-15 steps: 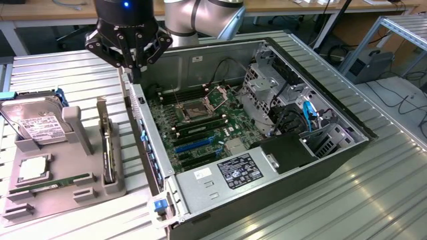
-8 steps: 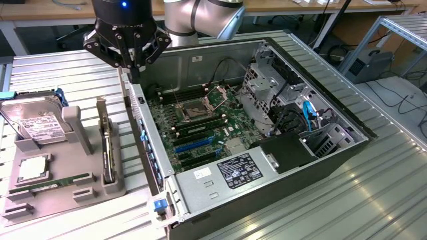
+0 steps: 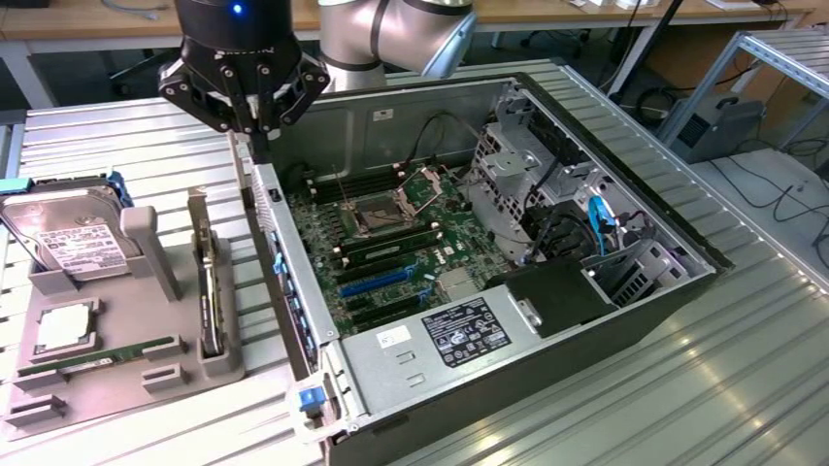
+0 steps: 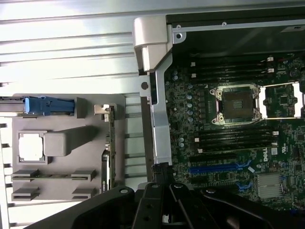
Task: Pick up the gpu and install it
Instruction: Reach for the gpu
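Overhead, the gripper (image 3: 260,144) hangs with its fingers pressed together on nothing, just above the back wall of the open computer case (image 3: 376,107). Meanwhile the gpu (image 3: 204,277) stands on edge in the grey holder tray (image 3: 227,364) beside the case, apart from the gripper.

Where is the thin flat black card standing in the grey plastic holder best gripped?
Probably the upper long edge of the gpu, near mid-length, coming from straight above and pinching across its two flat faces. It stands on edge in a slot of the grey holder, so only that edge is free.
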Controlling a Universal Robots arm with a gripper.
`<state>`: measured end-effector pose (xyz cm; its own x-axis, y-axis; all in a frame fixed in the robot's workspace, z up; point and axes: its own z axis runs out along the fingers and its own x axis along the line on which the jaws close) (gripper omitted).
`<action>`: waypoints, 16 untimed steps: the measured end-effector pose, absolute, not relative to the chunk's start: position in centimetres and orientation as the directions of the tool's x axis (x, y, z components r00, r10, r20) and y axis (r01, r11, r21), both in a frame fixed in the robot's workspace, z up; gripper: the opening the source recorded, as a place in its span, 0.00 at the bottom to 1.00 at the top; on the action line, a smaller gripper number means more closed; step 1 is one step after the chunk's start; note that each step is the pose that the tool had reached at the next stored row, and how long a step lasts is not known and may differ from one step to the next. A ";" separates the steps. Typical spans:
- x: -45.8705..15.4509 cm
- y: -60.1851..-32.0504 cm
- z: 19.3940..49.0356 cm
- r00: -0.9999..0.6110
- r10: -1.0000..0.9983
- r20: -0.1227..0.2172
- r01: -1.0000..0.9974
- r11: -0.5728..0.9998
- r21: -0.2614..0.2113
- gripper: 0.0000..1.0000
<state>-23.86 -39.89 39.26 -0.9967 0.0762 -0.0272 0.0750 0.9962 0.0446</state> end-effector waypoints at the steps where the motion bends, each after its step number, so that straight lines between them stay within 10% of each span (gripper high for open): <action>1: -23.9 -39.9 39.3 -0.997 0.076 -0.027 0.075 0.996 0.045 0.11; 16: -24.4 -39.9 39.2 -0.997 0.076 -0.027 0.075 0.996 0.045 0.11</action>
